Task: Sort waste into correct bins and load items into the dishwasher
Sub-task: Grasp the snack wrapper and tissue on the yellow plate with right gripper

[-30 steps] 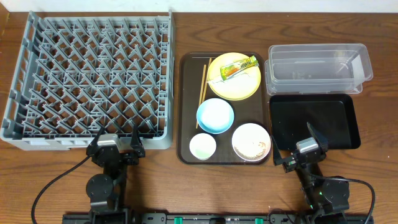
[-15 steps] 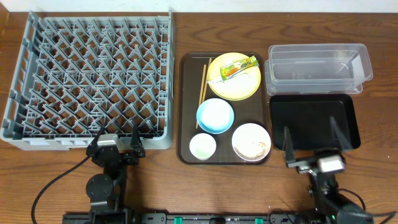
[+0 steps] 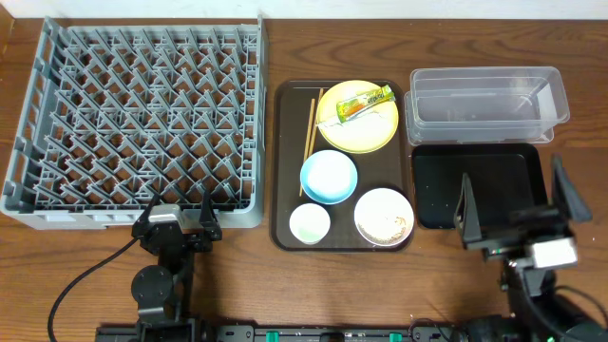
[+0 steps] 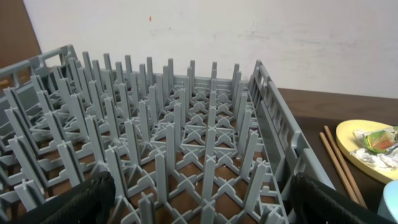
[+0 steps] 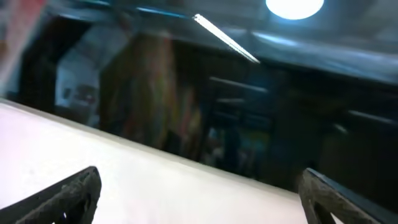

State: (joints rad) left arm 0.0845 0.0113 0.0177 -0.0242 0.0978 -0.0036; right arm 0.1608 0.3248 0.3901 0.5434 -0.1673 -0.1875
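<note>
Landmark: brown rectangular serving tray, mid-table. Item next in line, by judgement: green-and-yellow snack wrapper, on the round yellow plate at the far right corner of the tray. Long axis slanting from near-left to far-right, far end at the plate's rim, toward the clear rectangular plastic tub just right of the tray. Right gripper: right of the tray, above the near part of the shallow black rectangular tray; jaws spread wide, nothing between them; wrist view blurred and aimed off the table, no help for aim. Wrapper thus ahead and to the left of this claw, a reach across the black tray. Left gripper: left of the tray, at the near rim of the large grey pegged dish rack; jaws likewise wide apart and empty; well apart from the wrapper, with the rack's near right corner and the thin wooden chopsticks between. Nearer arm: right. Likely need: fingers set across the wrapper's slant, not along it.
</note>
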